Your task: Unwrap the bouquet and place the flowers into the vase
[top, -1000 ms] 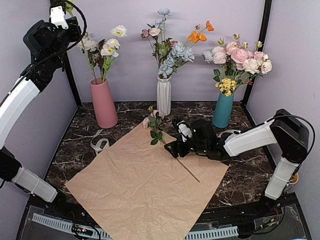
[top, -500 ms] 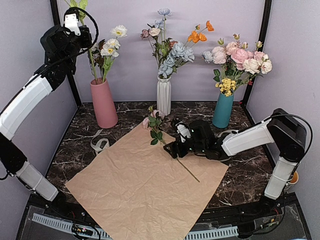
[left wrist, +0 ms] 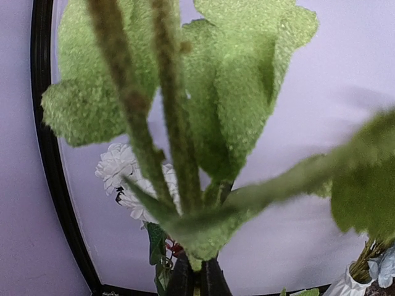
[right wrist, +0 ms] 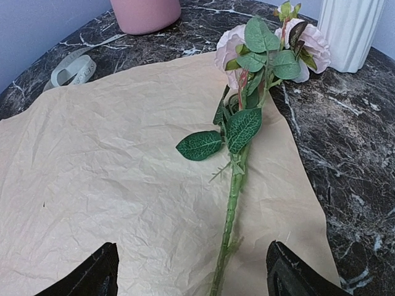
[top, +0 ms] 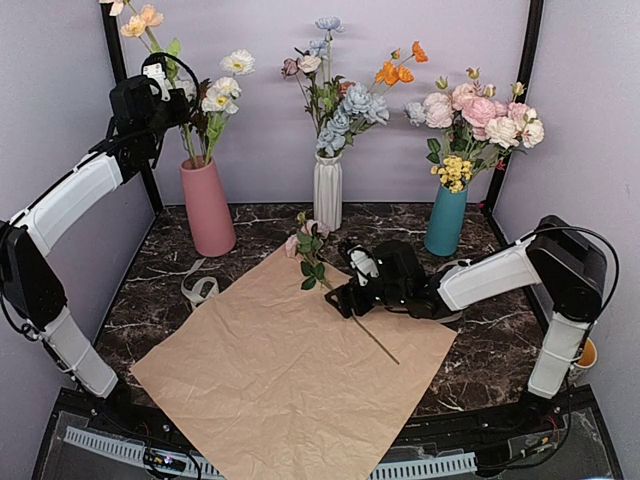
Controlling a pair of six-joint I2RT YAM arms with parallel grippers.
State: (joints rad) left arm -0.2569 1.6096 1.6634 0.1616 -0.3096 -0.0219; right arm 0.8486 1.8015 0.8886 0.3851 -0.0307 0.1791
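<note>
**One flower on the paper, one branching stem held near the pink vase**

The pink vase (top: 207,205) stands at the back left of the table and holds a small bunch of white and cream blooms (top: 218,95). Just left of those blooms, the left gripper (top: 165,82) is clamped together on one branching stem with green leaves. Its peach heads reach the top edge of the overhead view.

One pink flower (top: 312,250) lies across the far corner of the kraft paper (top: 270,370), its head toward the white ribbed vase (top: 328,190). The right gripper (right wrist: 194,277) sits low over its stem with its fingers wide apart, one on each side. They do not touch the stem.

The paper is spread flat and creased on a dark, marble-patterned table (top: 150,300). Pale lilac walls close in the back and both sides, with a black post (top: 525,60) at each rear corner.

By count there are three vases along the back wall: pink, white ribbed and a teal vase (top: 446,220). There is one sheet of paper, and one loose cream ribbon (top: 200,290) just beside its left edge. Two arms are in view.
</note>
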